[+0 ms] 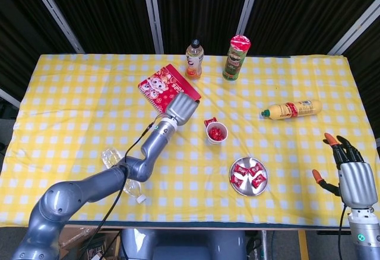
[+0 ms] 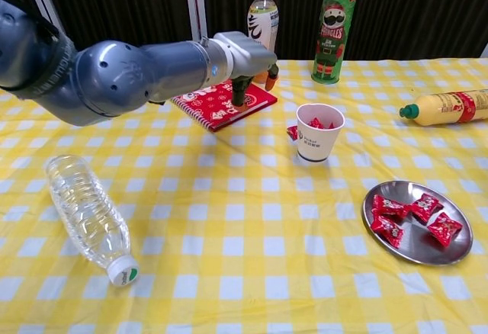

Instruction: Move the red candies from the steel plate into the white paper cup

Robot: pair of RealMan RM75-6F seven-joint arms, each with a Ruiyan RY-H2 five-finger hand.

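The steel plate (image 1: 248, 190) (image 2: 415, 251) lies near the front edge and holds several red candies (image 1: 240, 170) (image 2: 424, 207). Behind it and to its left stands the white paper cup (image 1: 217, 133) (image 2: 318, 133) with red candies inside. One more candy (image 1: 209, 121) (image 2: 292, 132) lies on the cloth against the cup. My left hand (image 1: 183, 108) (image 2: 248, 58) hovers left of the cup, over the corner of the notebook, fingers hanging down and holding nothing. My right hand (image 1: 355, 180) hovers high at the table's right front, fingers spread and empty; the chest view does not show it.
A red notebook (image 1: 159, 88) (image 2: 216, 110) lies partly under my left hand. A drink bottle (image 1: 194, 59) (image 2: 261, 25) and a Pringles can (image 1: 236, 58) (image 2: 333, 33) stand at the back. A yellow bottle (image 1: 292, 109) (image 2: 450, 107) lies right; a clear water bottle (image 1: 110, 156) (image 2: 84, 216) lies front left.
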